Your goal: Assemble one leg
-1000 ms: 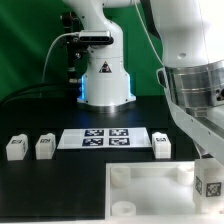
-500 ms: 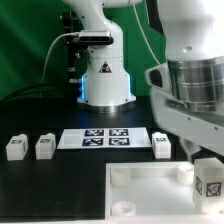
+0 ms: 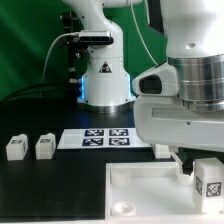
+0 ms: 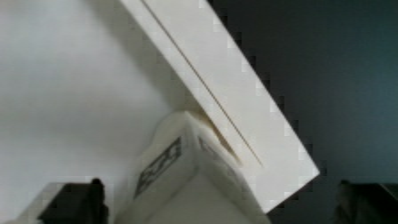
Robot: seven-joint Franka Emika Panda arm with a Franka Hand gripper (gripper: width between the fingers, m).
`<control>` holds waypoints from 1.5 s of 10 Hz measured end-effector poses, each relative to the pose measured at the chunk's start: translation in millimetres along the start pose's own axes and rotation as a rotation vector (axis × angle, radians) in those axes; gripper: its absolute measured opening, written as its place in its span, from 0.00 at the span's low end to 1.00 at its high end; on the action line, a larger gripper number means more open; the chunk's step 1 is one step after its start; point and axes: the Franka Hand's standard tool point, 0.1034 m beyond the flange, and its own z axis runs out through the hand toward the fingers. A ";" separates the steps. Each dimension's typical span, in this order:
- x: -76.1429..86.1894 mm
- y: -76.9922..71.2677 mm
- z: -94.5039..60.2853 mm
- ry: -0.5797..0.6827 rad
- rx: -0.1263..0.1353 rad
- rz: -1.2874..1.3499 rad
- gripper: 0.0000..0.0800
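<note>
A white leg [image 3: 208, 180] with a black-and-white tag stands upright at the near right corner of the large white square tabletop [image 3: 150, 195]. In the wrist view this leg [image 4: 205, 170] sits between my gripper's [image 4: 222, 205] two dark fingers [image 4: 71, 202], which stand wide apart with a gap on each side, so the gripper looks open around it. The tabletop's rim [image 4: 214, 70] runs slanted across that view. Two more legs [image 3: 15, 148] [image 3: 44, 146] lie at the exterior view's left. My fingers are partly visible below the wrist in the exterior view.
The marker board [image 3: 98, 138] lies mid-table. Another leg [image 3: 160, 150] is mostly hidden behind my bulky wrist [image 3: 190, 100]. The arm's white base [image 3: 105, 75] stands at the back with cables to its left.
My wrist has swung toward the exterior view's left and now covers most of the leg beside the marker board. The leg at the tabletop corner has stayed put.
</note>
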 end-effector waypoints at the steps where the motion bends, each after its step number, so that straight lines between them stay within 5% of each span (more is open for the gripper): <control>1: 4.1 -0.5 -1.3 0.027 -0.013 -0.177 0.81; 3: 12.0 0.8 -3.9 0.068 -0.015 -0.407 0.81; 5: 11.4 0.7 -3.1 0.066 -0.013 -0.353 0.80; 7: 11.8 1.5 -3.0 0.067 -0.011 -0.283 0.37; 12: 15.4 7.8 -3.7 0.064 -0.005 0.377 0.38; 13: 14.3 3.6 -4.8 0.060 0.013 0.599 0.26; 14: 13.0 -1.2 -5.5 0.041 0.041 0.777 0.26; 15: 14.0 -3.9 -6.3 0.028 0.070 0.896 0.07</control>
